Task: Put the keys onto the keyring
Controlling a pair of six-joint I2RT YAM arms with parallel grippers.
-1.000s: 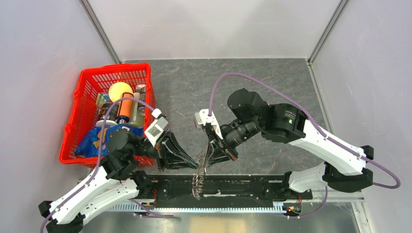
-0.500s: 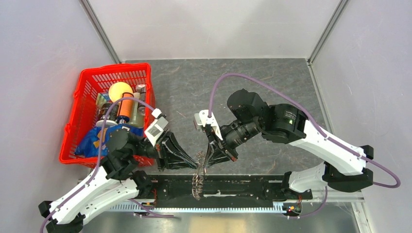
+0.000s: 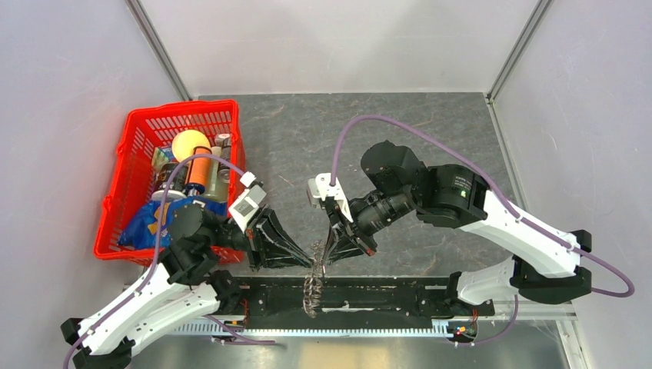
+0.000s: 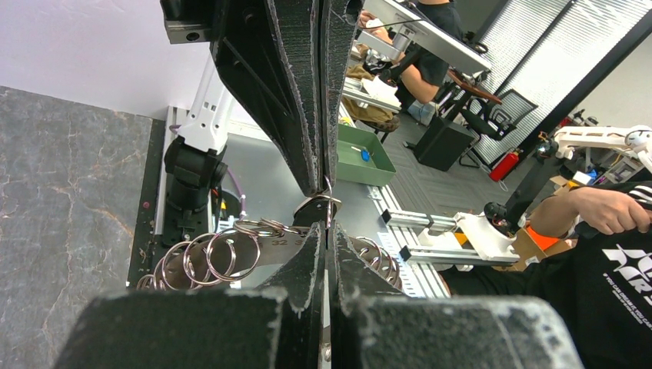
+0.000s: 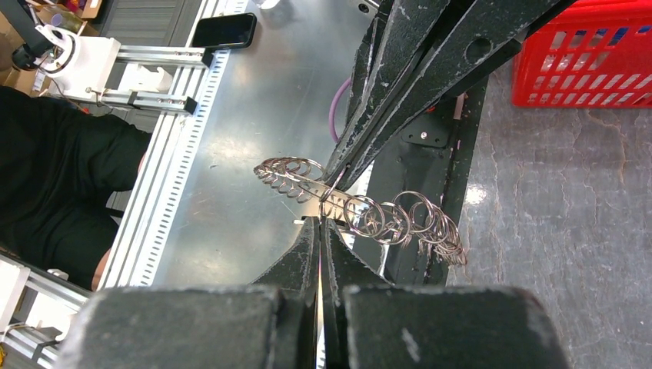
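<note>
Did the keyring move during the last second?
No. The keyring sits at the same spot across the black base rail in the top view.

The right gripper point(image 5: 320, 224), jaws pressed together, pinches the keyring point(image 5: 369, 215), a strip hung with silver rings, from one side. The left gripper point(image 5: 337, 183) grips it from the other side. A basket point(image 5: 600, 54) sits upper left in the top view.

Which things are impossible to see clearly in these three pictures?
- No view shows the small loose dark key; shut jaws may hide it.
- Top view: the bunch of silver wire rings is tiny and blurred, partly covered by the left gripper and right gripper.
- Top view: the left arm covers some contents of the red plastic basket.
</note>
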